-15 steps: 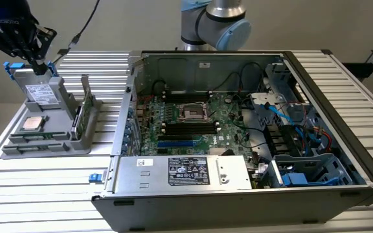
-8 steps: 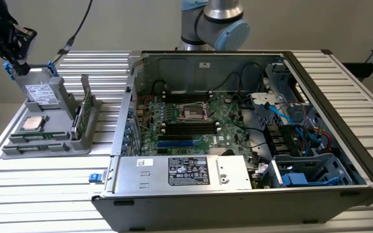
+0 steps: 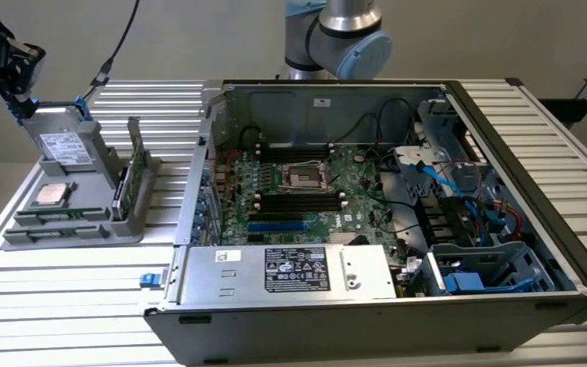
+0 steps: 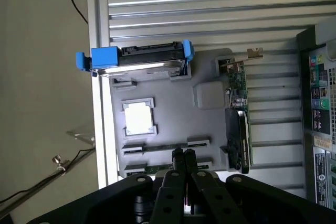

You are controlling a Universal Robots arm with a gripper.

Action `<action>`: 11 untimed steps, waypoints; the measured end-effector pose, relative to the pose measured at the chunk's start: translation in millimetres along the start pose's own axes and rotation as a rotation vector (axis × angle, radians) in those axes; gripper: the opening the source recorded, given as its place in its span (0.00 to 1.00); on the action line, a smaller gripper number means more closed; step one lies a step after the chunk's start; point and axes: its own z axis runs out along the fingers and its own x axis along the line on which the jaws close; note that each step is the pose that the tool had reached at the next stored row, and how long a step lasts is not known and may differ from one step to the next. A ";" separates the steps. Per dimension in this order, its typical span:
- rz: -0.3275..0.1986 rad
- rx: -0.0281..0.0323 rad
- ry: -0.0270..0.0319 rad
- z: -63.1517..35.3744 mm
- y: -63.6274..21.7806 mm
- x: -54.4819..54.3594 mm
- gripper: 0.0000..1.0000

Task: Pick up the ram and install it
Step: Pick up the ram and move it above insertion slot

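Ribbed aluminium desk (image 3: 69, 306) is shown carrying an open black desktop computer case (image 3: 375, 329), its green motherboard (image 3: 345, 176) exposed. A flat grey plastic parts tray (image 3: 28, 238) is set just beside the case at the exterior view's left. The ram (image 4: 156, 170), a slim green circuit-board stick, is seen seated on edge in clips along one border of that tray. It is placed near a square silver processor chip (image 4: 139, 118) and well apart from the long black memory slots (image 3: 293, 200) on the board. The dark two-fingered gripper (image 4: 184, 153) is held high over the tray, roughly above the ram, with its fingers pressed together and nothing pinched between them; no contact is made. The pick is judged not yet begun. For a clean grasp, the fingers would need to be spread before any descent and lined up so that the stick's two flat faces are met near its middle. They should also be kept clear of the clips at either end. A straight lift is advised, since a tilted pull could bind the thin board in its holder or flex it.
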 end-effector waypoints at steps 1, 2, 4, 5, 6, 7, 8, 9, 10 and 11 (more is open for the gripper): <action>0.000 0.0000 0.0000 0.0 0.0 0.0 0.10; 0.000 0.0000 0.0000 0.0 0.0 0.0 0.10; 0.000 0.0000 0.0000 0.0 0.0 0.0 0.10; 0.000 0.0000 0.0000 0.0 0.0 0.0 0.10; 0.000 0.0000 0.0000 0.0 0.0 0.0 0.10; 0.000 0.0000 0.0000 0.0 0.0 0.0 0.10; 0.000 0.0000 0.0000 0.0 0.0 0.0 0.10; 0.000 0.0000 0.0001 0.0 0.0 0.0 0.10; 0.000 0.0000 0.0001 0.0 0.0 0.0 0.10; 0.000 0.0000 0.0001 0.0 0.0 0.0 0.10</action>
